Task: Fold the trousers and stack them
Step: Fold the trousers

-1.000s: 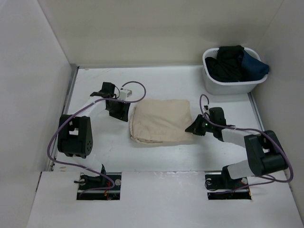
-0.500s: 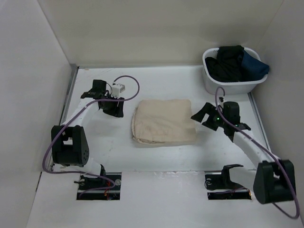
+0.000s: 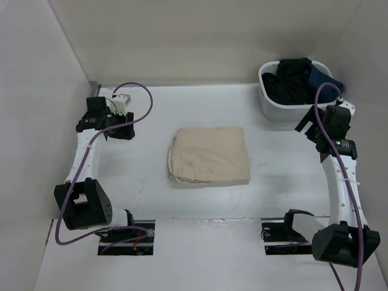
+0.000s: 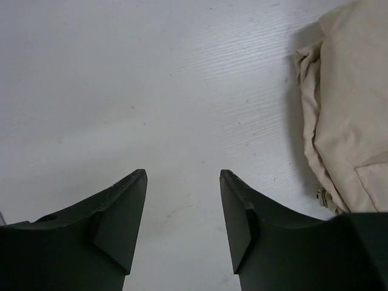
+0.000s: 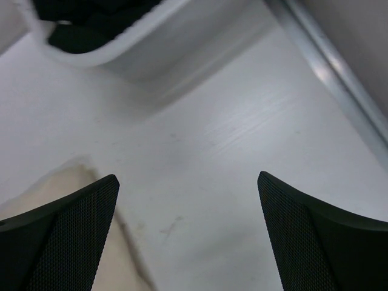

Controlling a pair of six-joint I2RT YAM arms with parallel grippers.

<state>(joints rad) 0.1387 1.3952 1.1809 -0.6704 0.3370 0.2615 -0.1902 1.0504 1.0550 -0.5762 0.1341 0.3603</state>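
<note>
The trousers [image 3: 209, 154] are seen folded into a compact rectangle at the middle of the desk [image 3: 151, 200], touched by neither arm. The left claw [image 4: 183, 176] is held open and empty, well apart from the cloth. The right claw [image 5: 188, 179] is spread wide and empty beside the basket [image 3: 273, 112] of dark garments [image 3: 294, 79]. Folding is judged done; only stacking, if anything, seems left.

No text, brand, number or sign can be read in any view. The folded trousers [image 3: 209, 154] at the centre of the frame, the white laundry basket [image 3: 285, 109] at upper right and the tabletop [image 3: 285, 182] all show plain, unmarked surfaces.
</note>
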